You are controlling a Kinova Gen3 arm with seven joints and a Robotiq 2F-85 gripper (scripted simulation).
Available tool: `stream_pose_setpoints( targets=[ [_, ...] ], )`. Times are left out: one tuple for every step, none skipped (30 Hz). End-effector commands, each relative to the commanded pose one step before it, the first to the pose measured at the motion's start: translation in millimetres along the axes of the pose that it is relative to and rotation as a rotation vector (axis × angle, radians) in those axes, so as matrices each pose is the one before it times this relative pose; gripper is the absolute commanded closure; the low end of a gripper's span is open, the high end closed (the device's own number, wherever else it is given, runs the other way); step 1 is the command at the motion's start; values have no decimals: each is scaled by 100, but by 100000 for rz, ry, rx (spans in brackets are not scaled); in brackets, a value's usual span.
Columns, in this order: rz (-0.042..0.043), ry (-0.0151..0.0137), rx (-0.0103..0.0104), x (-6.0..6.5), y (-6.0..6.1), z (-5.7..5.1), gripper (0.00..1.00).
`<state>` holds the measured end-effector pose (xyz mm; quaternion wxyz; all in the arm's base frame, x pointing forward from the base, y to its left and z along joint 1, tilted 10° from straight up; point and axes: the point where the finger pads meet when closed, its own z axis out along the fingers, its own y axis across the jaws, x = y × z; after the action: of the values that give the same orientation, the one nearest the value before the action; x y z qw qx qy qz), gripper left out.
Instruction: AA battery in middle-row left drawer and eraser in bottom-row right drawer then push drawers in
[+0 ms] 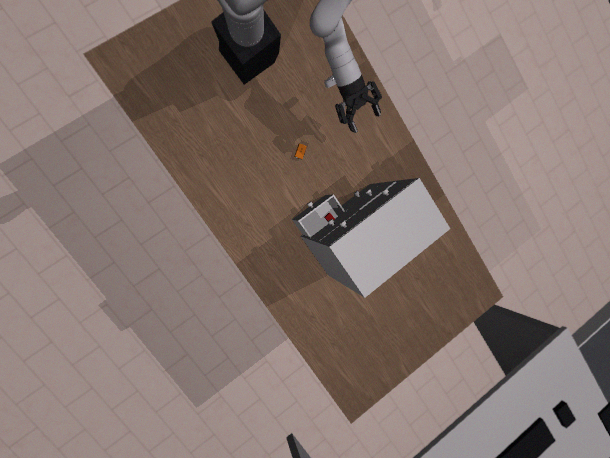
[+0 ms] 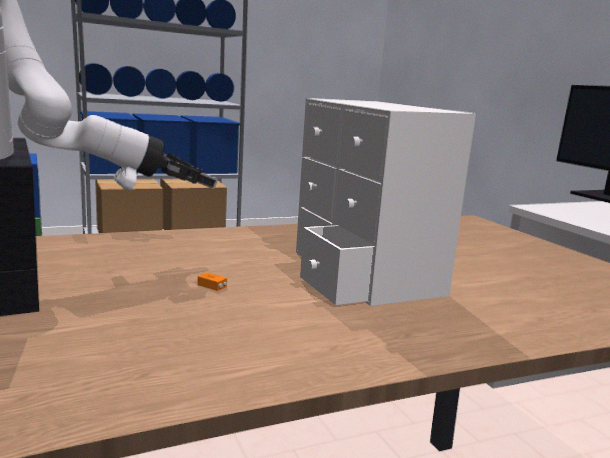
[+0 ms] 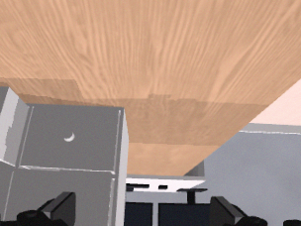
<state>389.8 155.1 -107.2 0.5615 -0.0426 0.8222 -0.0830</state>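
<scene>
The white chest (image 1: 380, 235) stands on the wooden table, with its dark drawer fronts (image 2: 345, 170) facing the arm. The right drawer of the bottom row (image 2: 336, 261) is pulled part way out. A small red block, which looks like the eraser (image 1: 329, 217), lies inside it. All the other drawers look pushed in. I see no AA battery in any view. My gripper (image 1: 359, 112) (image 2: 212, 183) is open and empty. It hangs in the air well back from the chest, pointing toward it. In the wrist view the spread fingers frame part of the chest (image 3: 66, 161).
A small orange block with two pale dots on one end (image 2: 212, 281) (image 1: 301, 151) lies on the table between the arm's base and the chest. The arm's black base (image 1: 246, 42) is at the far end of the table. The right table edge runs close by the gripper.
</scene>
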Motion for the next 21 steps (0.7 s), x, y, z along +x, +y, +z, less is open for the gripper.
stream_pose_setpoints(
  targets=[
    [511,618,156,-235,15,-28,0],
    [-1,394,-6,-12,0,-7,0],
    [-2,420,-9,-13,1,-8,0],
    [-3,446,-12,-14,1,-9,0],
    [0,458,2,-14,0,-5,0],
    [3,472,14,-14,-1,-2,0],
    [0,0,0,0,0,0,0],
    [0,0,0,0,0,0,0],
    [2,498,11,-14,-1,-3,0],
    [1,524,8,-15,-1,-5,0],
    [1,550,3,-16,0,-6,0],
    [0,576,-1,-17,0,-8,0],
    [-1,602,-7,-18,0,-10,0],
    [-3,629,-13,-19,1,-12,0],
    [-4,655,-19,-20,1,-15,0],
    [3,653,14,-18,-1,-6,0],
    [3,672,17,-19,-1,-5,0],
    [2,697,10,-20,-1,-7,0],
    [0,721,2,-21,0,-10,0],
    [-1,745,-7,-22,1,-13,0],
    [-4,769,-16,-23,1,-16,0]
  ],
)
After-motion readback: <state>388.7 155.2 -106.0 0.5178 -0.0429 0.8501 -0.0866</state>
